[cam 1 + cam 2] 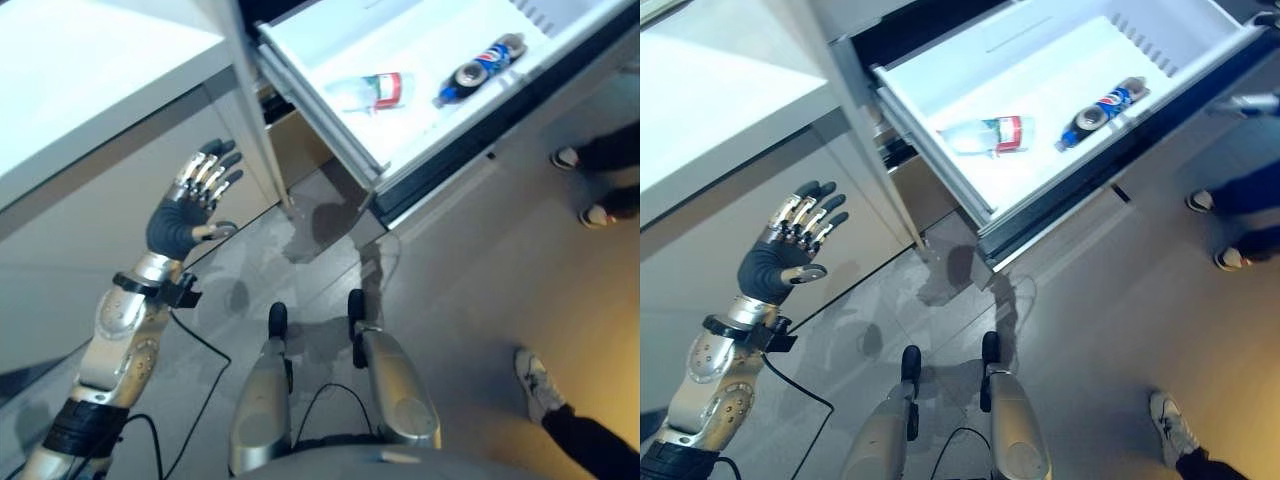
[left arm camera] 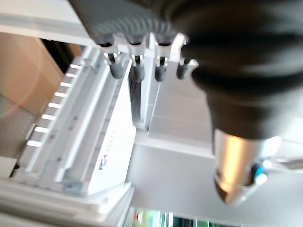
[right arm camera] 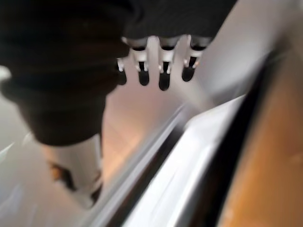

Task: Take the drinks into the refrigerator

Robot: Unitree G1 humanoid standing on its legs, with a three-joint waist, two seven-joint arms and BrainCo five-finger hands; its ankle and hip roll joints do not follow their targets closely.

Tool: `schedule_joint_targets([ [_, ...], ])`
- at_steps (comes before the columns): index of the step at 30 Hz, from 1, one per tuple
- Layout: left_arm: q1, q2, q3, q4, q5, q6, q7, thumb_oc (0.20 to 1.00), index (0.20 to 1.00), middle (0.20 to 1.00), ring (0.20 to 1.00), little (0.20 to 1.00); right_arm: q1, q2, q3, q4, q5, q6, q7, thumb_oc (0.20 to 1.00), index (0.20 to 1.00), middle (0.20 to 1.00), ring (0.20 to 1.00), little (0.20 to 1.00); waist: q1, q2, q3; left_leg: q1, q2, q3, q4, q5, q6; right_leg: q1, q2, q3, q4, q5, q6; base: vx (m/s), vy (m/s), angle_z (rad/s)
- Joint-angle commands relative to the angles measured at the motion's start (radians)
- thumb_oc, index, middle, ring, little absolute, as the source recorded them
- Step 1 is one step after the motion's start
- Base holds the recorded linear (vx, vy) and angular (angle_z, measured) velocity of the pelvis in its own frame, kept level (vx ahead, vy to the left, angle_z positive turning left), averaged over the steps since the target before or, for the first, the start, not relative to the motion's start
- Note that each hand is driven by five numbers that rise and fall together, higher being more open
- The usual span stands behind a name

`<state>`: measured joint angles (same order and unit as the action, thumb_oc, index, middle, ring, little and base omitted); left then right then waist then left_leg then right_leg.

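A white refrigerator drawer [image 1: 322,112] stands pulled out at the top of the eye views. Two bottles lie on their sides in it: a clear bottle with a red and green label [image 1: 372,92] and a dark cola bottle with a blue label [image 1: 482,66]. My left hand [image 1: 188,205] is raised to the left of the drawer, below the counter's edge, fingers spread and holding nothing. In the left wrist view its fingers [image 2: 136,66] point at white refrigerator parts. In the right wrist view my right hand's fingers [image 3: 162,61] hang relaxed and hold nothing, beside a white edge and a dark gap.
A white counter [image 1: 90,70] fills the upper left, with grey cabinet fronts under it. The floor below the drawer is grey tile. People's shoes stand at the right [image 1: 570,158] [image 1: 598,215], and one shoe at the lower right [image 1: 535,380].
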<state>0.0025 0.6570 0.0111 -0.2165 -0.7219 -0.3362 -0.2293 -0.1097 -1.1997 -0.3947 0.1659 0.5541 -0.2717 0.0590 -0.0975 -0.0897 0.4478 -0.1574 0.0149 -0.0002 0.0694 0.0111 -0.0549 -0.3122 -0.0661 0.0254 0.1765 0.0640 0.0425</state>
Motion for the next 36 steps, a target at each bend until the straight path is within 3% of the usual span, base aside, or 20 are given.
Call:
schedule_joint_targets([
  [1,0.044,-0.020,0.087,-0.057,0.068,-0.056,0.001,1.000,1.000,1.000,1.000,1.000,0.142,0.195,-0.097,-0.062,-0.153,-0.079,-0.052,1.000,1.000,1.000,1.000,1.000,-0.062,-0.031,-0.096,0.051,-0.039,0.041,0.036,-0.141,0.064,0.031,0.012,0.011,0.012,-0.072,0.064,0.07,0.052,-0.64],
  [3,0.044,-0.046,0.091,-0.054,0.083,-0.062,0.013,1.000,1.000,1.000,1.000,1.000,0.186,0.291,-0.102,-0.044,-0.213,-0.084,-0.070,1.000,1.000,1.000,1.000,1.000,-0.064,-0.029,-0.108,0.057,-0.039,0.047,0.039,-0.147,0.067,0.034,0.015,0.022,0.012,-0.075,0.064,0.05,0.022,-0.48],
  [9,0.047,-0.065,0.099,-0.048,0.121,-0.073,0.021,1.000,1.000,1.000,1.000,1.000,0.268,0.448,-0.025,0.108,-0.327,-0.065,-0.081,1.000,1.000,1.000,1.000,1.000,-0.075,-0.021,-0.128,0.069,-0.037,0.051,0.033,-0.148,0.066,0.040,0.012,0.027,0.017,-0.086,0.061,0.01,0.002,-0.15],
  [10,0.042,-0.073,0.094,-0.053,0.123,-0.081,0.025,1.000,1.000,1.000,1.000,1.000,0.274,0.499,0.037,0.196,-0.338,-0.057,-0.073,0.711,0.711,0.711,0.711,0.711,-0.072,-0.016,-0.130,0.071,-0.038,0.048,0.034,-0.148,0.065,0.041,0.011,0.026,0.021,-0.088,0.060,0.01,-0.015,0.07],
  [11,0.043,-0.072,0.095,-0.053,0.123,-0.081,0.026,1.000,1.000,1.000,1.000,1.000,0.271,0.499,0.041,0.200,-0.339,-0.059,-0.074,0.711,0.711,0.711,0.711,0.711,-0.073,-0.017,-0.130,0.071,-0.038,0.047,0.034,-0.148,0.065,0.041,0.011,0.026,0.021,-0.089,0.060,0.01,-0.022,0.15],
  [12,0.040,-0.081,0.088,-0.049,0.121,-0.083,0.032,1.000,1.000,1.000,1.000,1.000,0.257,0.524,0.094,0.265,-0.337,-0.057,-0.071,0.200,0.200,0.200,0.200,0.200,-0.071,-0.016,-0.131,0.073,-0.037,0.046,0.034,-0.148,0.064,0.042,0.011,0.024,0.025,-0.091,0.058,0.01,-0.017,0.13],
  [16,0.026,-0.084,0.079,-0.060,0.126,-0.097,0.048,1.000,1.000,1.000,1.000,1.000,0.187,0.560,0.277,0.412,-0.367,-0.045,-0.042,0.200,0.200,0.200,0.200,0.200,-0.048,-0.003,-0.131,0.078,-0.038,0.031,0.034,-0.142,0.063,0.050,0.008,0.012,0.040,-0.105,0.052,0.01,-0.037,0.04],
  [21,-0.015,-0.077,0.030,-0.078,0.134,-0.112,0.065,1.000,1.000,1.000,1.000,1.000,0.105,0.553,0.464,0.419,-0.427,-0.043,-0.013,0.200,0.200,0.200,0.200,0.200,-0.011,0.015,-0.129,0.085,-0.042,0.002,0.018,-0.125,0.056,0.066,-0.004,-0.017,0.038,-0.113,0.044,-0.01,-0.069,0.17],
  [28,-0.018,-0.038,-0.049,-0.090,0.151,-0.118,0.052,1.000,1.000,1.000,1.000,1.000,-0.104,0.448,0.755,0.302,-0.557,-0.050,0.042,0.200,0.200,0.200,0.200,0.200,0.064,0.045,-0.127,0.072,-0.056,-0.056,0.018,-0.098,0.047,0.090,-0.019,-0.072,0.031,-0.123,0.031,-0.02,-0.067,0.38],
  [36,-0.028,-0.025,-0.094,-0.111,0.119,-0.117,0.041,1.000,1.000,1.000,1.000,1.000,-0.343,0.438,0.863,0.202,-0.518,-0.061,0.021,0.200,0.200,0.200,0.200,0.200,0.119,0.060,-0.118,0.058,-0.062,-0.096,0.013,-0.074,0.043,0.092,-0.030,-0.109,0.035,-0.123,0.027,-0.02,-0.034,0.27],
])
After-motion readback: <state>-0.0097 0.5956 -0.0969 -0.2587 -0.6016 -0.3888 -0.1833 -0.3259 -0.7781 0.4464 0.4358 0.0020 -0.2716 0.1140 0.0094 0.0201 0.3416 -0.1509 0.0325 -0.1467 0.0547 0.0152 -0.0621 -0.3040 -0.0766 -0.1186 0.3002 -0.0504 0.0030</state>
